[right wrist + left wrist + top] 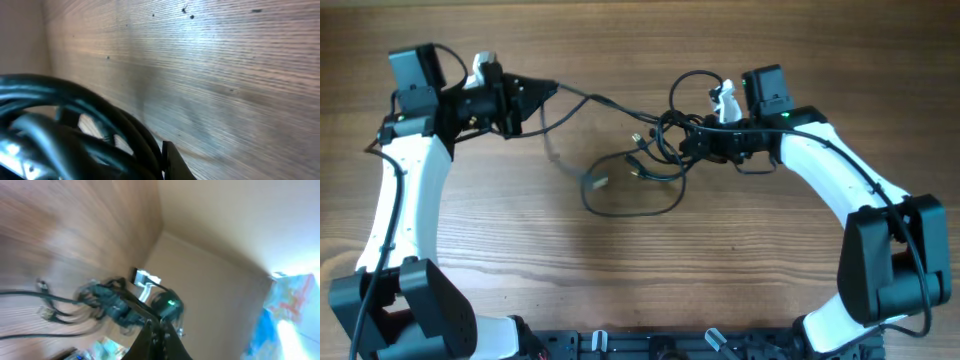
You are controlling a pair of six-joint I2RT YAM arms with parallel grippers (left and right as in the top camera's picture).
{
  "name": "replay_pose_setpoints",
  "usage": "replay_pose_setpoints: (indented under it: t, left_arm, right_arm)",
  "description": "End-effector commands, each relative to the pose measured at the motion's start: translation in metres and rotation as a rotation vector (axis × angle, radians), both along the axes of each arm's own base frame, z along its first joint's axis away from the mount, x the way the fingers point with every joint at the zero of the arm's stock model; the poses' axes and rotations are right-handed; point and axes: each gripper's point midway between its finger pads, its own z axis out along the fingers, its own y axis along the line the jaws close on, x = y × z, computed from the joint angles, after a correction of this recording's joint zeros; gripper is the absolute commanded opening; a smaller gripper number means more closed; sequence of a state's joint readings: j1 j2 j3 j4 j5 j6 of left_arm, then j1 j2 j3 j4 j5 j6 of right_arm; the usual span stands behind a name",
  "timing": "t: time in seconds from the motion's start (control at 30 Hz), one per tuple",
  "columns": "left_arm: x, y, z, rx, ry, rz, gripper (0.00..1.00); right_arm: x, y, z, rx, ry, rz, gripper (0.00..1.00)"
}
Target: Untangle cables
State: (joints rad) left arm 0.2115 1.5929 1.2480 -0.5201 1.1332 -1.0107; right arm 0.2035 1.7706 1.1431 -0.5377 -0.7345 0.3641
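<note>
Cables (pixel 668 128): thin black cords on the wooden bench (pixel 620 290), bunched in a knot right of centre and well toward the far edge.
Left hand (pixel 548 90): far left, fingers pinched narrow on a single strand that leaves its tip. The left wrist view is blurred, but the fingers (pixel 159 339) read as pressed together.
Strand: runs from the left hand rightward and slightly toward the near edge, into the knot. It looks fairly straight, not slack.
Plug ends (pixel 598 182): small silvery tips hanging above the bench between the two hands, nearer the knot, apart from both hands.
Loop (pixel 625 212): one slack curve sags from the knot toward the near edge, resting flat.
Right hand (pixel 688 142): right against the knot, closed narrow on the bunch. Its own camera shows thick dark cords crowding the lower left corner.
Key relation: the held run lies left to right between the hands, with the knot at the right hand's end. The right hand is much the nearer to the tangle.
Judgement: a pull apart along that line would likely tighten the strand against the knot. Freeing it probably calls for easing the bunch loose on the right side.
</note>
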Motion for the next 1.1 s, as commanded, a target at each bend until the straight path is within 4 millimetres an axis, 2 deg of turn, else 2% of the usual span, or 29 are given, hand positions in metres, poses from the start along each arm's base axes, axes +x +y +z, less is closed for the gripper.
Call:
replay_pose_setpoints:
  t: [0.0, 0.07, 0.17, 0.27, 0.3, 0.33, 0.4, 0.47, 0.53, 0.63, 0.7, 0.77, 0.8, 0.87, 0.9, 1.03, 1.07]
  left_arm:
    - [0.004, 0.047, 0.006, 0.312, -0.226, 0.069, 0.04]
    - [-0.005, 0.03, -0.001, 0.363, -0.273, -0.029, 0.04]
    - [-0.02, -0.001, -0.011, 0.435, -0.364, -0.197, 0.06]
    - [-0.034, -0.021, -0.031, 0.562, -0.387, -0.329, 0.17]
    - [-0.039, -0.029, -0.035, 0.591, -0.406, -0.373, 0.28]
    - [-0.042, -0.036, -0.038, 0.61, -0.423, -0.41, 0.46]
    - [-0.044, -0.044, -0.041, 0.635, -0.426, -0.437, 0.75]
    - [-0.043, -0.052, -0.04, 0.642, -0.443, -0.449, 0.86]
    - [-0.039, -0.055, -0.037, 0.622, -0.424, -0.415, 0.86]
    - [-0.032, -0.064, -0.022, 0.51, -0.39, -0.348, 0.79]
    - [-0.031, -0.078, -0.001, 0.375, -0.417, -0.344, 0.76]
    - [-0.021, -0.079, 0.01, 0.337, -0.42, -0.295, 0.73]
    - [-0.014, -0.073, 0.006, 0.398, -0.436, -0.273, 0.73]
    - [-0.006, -0.054, -0.013, 0.541, -0.354, -0.201, 0.73]
    - [-0.008, -0.054, -0.018, 0.564, -0.335, -0.201, 0.72]
    - [-0.024, -0.102, -0.029, 0.541, -0.307, -0.304, 0.69]
    - [-0.028, -0.123, -0.035, 0.512, -0.268, -0.324, 0.68]
  right_arm:
    - [0.004, -0.048, -0.016, 0.022, -0.024, 0.0, 0.04]
    - [0.009, -0.044, 0.006, 0.109, -0.091, 0.045, 0.04]
    - [0.009, -0.039, 0.028, 0.128, -0.176, 0.103, 0.04]
    - [0.007, -0.04, 0.045, 0.117, -0.248, 0.128, 0.04]
    - [0.006, -0.04, 0.051, 0.113, -0.272, 0.136, 0.04]
    - [0.006, -0.041, 0.055, 0.104, -0.287, 0.134, 0.04]
    - [0.006, -0.042, 0.063, 0.092, -0.313, 0.132, 0.04]
    - [0.005, -0.042, 0.07, 0.088, -0.34, 0.138, 0.04]
    - [0.003, -0.042, 0.074, 0.086, -0.355, 0.147, 0.04]
    - [-0.002, -0.042, 0.077, 0.08, -0.364, 0.16, 0.04]
    - [0.002, -0.05, 0.067, 0.004, -0.317, 0.102, 0.04]
    - [0.006, -0.06, 0.056, -0.077, -0.278, 0.049, 0.04]
    - [0.006, -0.06, 0.056, -0.078, -0.278, 0.048, 0.04]
    - [0.005, -0.058, 0.057, -0.066, -0.277, 0.053, 0.04]
    - [0.004, -0.057, 0.058, -0.055, -0.278, 0.058, 0.04]
    - [-0.001, -0.04, 0.069, 0.023, -0.295, 0.103, 0.04]
    - [-0.002, -0.032, 0.07, 0.032, -0.298, 0.118, 0.04]
